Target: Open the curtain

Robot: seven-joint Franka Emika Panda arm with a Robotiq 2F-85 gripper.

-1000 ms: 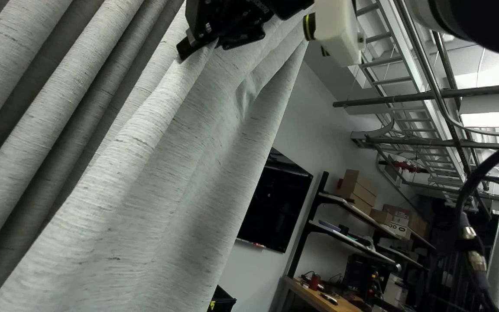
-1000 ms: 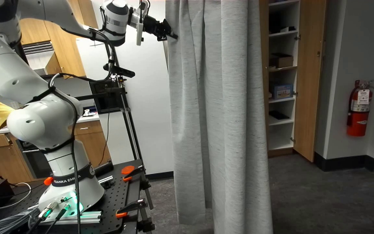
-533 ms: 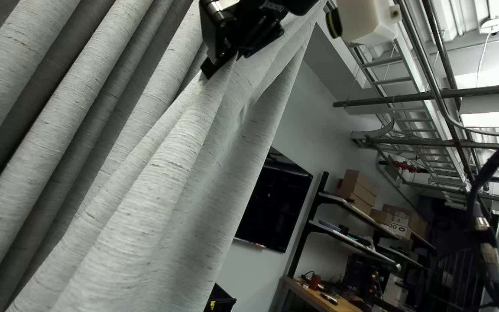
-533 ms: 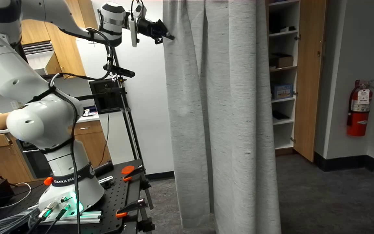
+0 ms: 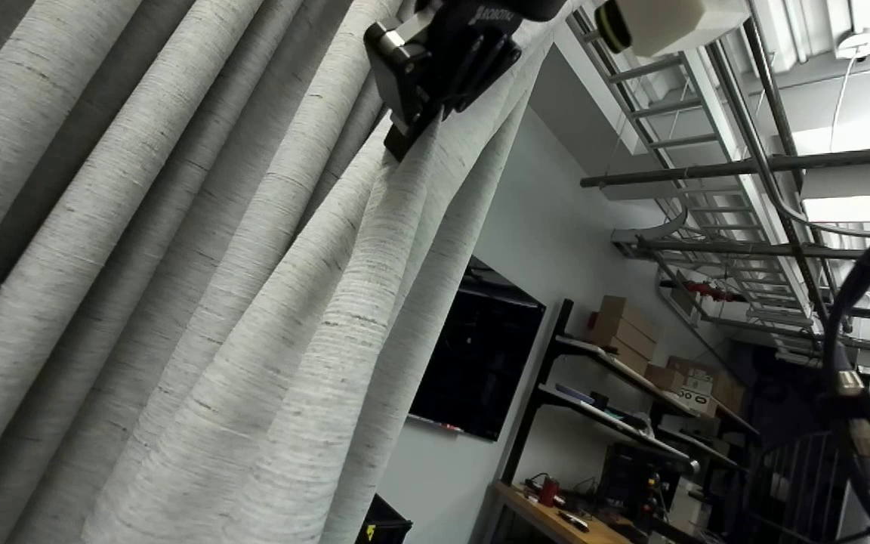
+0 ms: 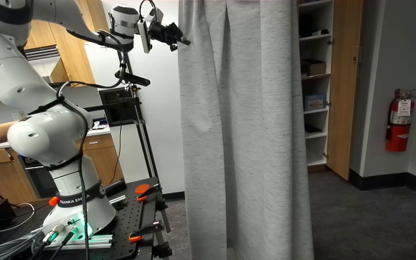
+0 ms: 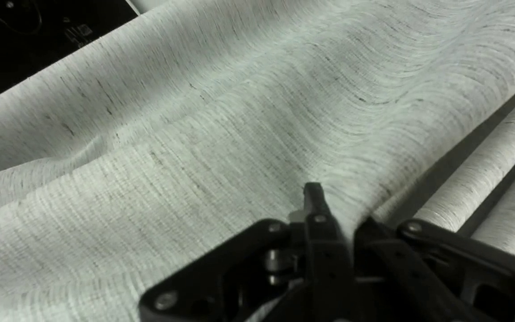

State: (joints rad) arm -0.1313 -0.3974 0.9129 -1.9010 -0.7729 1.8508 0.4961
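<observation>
Wrist view: gripper (image 7: 346, 221) low and right of centre, pinching a fold of the curtain (image 7: 186, 165); cloth runs up out of the nip and fills most of the frame, rolled pleats to the right. In an exterior view, curtain covers the left and middle, deep pleats on the left; the pinched fold is near the top, a little in from the right edge, and that edge hangs in front of the screen (image 5: 476, 347) on the far wall, hiding part of it. In an exterior view, arm (image 6: 45, 86) at left reaching right; curtain hangs in the middle, held high near its left edge, covering part of the cupboard (image 6: 315, 150) behind. Judged: grasp made, pulling is the step in hand, opening probably unfinished. No rail in frame, so direction of travel unconfirmed. Next move likely calls for a firm pinch and a steady sideways draw, slow enough that the top follows and the fold does not slip out.
</observation>
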